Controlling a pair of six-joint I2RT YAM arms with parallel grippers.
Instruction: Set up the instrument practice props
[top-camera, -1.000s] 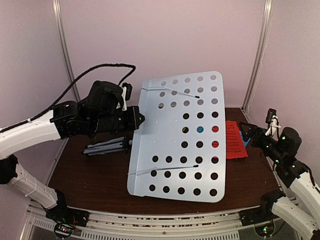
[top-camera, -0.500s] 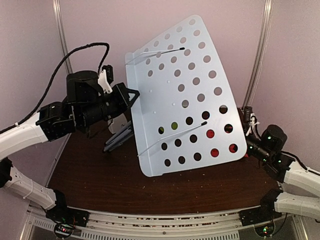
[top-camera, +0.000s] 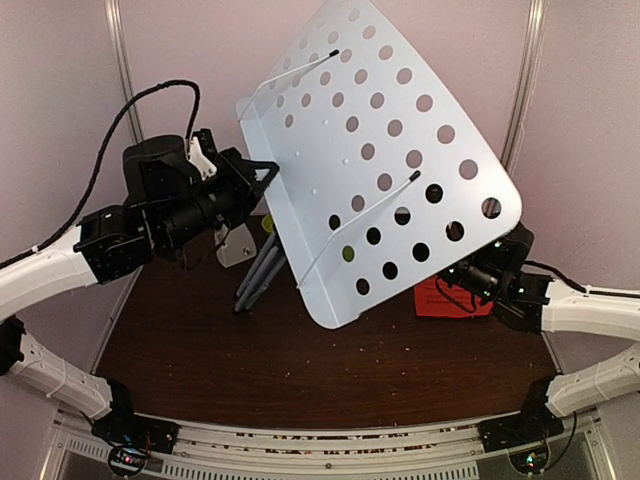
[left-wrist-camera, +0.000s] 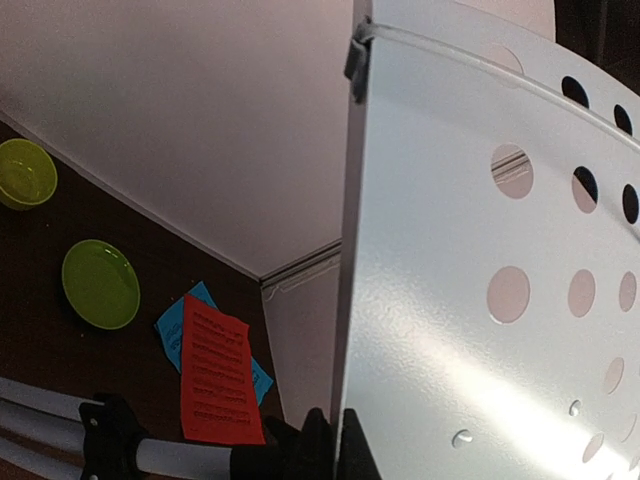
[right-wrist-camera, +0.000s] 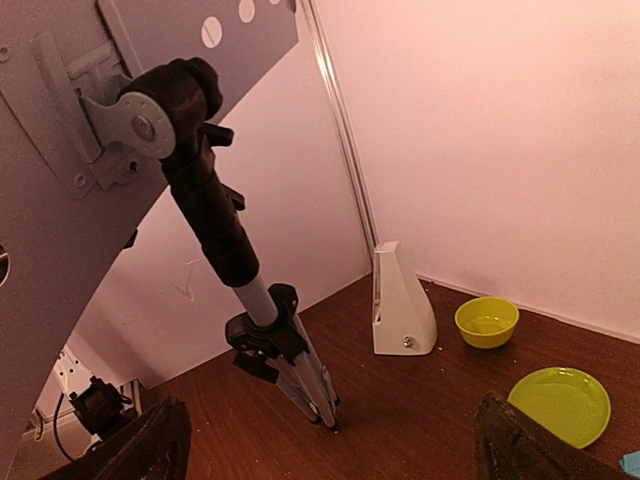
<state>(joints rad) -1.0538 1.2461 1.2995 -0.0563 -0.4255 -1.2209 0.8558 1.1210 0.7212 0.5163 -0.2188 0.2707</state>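
Since 1 second before, the desk had swung up from low over the table to a steep tilt, its top corner now at the upper edge of the top view. The tripod had come up from lying flat to hanging on a slant beneath it. The right arm had reached in under the desk's lower right corner.

The left gripper was clamped on the desk's left edge, its black fingers pinching the thin metal. The right gripper hung with its 2 fingers wide apart and nothing between them, facing the back of the desk and the tripod.

From the right wrist, a bracket on the desk's back joined the tripod's black head. The legs were folded together, their feet in the air above the table.

The red sheet lay flat at the right, partly hidden by the desk's lower corner. From the left wrist it lay over the blue sheet.

The metronome stood upright by the back wall. The bowl sat just beside it and the plate nearer the camera.
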